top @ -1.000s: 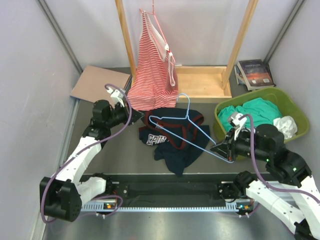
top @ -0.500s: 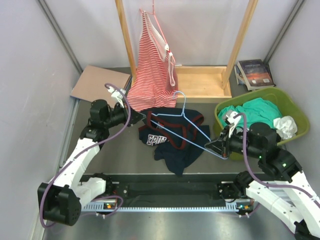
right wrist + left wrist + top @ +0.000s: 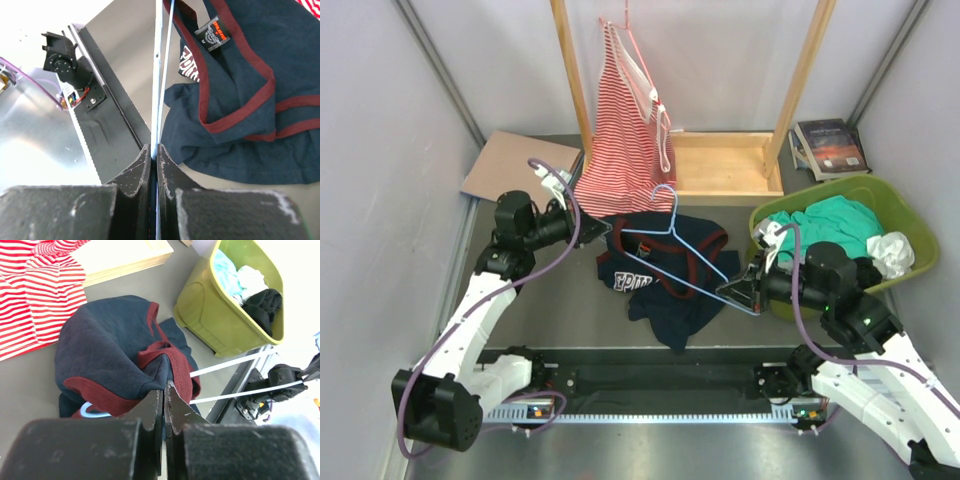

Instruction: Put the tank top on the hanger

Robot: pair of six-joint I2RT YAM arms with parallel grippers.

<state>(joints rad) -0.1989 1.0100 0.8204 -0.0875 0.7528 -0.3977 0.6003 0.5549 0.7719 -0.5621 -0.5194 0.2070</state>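
The dark navy tank top (image 3: 665,285) with dark red trim lies crumpled on the table's middle, white lettering showing. The light-blue wire hanger (image 3: 682,262) lies across it, hook toward the back. My left gripper (image 3: 602,232) is shut on the tank top's left edge; in the left wrist view (image 3: 164,386) its jaws pinch navy cloth and red trim (image 3: 172,362). My right gripper (image 3: 732,288) is shut on the hanger's right corner; in the right wrist view (image 3: 155,148) the wire (image 3: 159,75) runs out from between the closed jaws over the tank top (image 3: 240,100).
A red-and-white striped top (image 3: 630,130) hangs from a wooden rack (image 3: 720,165) at the back. A green bin (image 3: 895,205) of clothes stands at the right, books (image 3: 830,145) behind it. A cardboard sheet (image 3: 515,165) lies back left. A black rail (image 3: 660,385) runs along the near edge.
My right gripper has carried the hanger leftward, further over the tank top. My left gripper has risen slightly, still holding the cloth.
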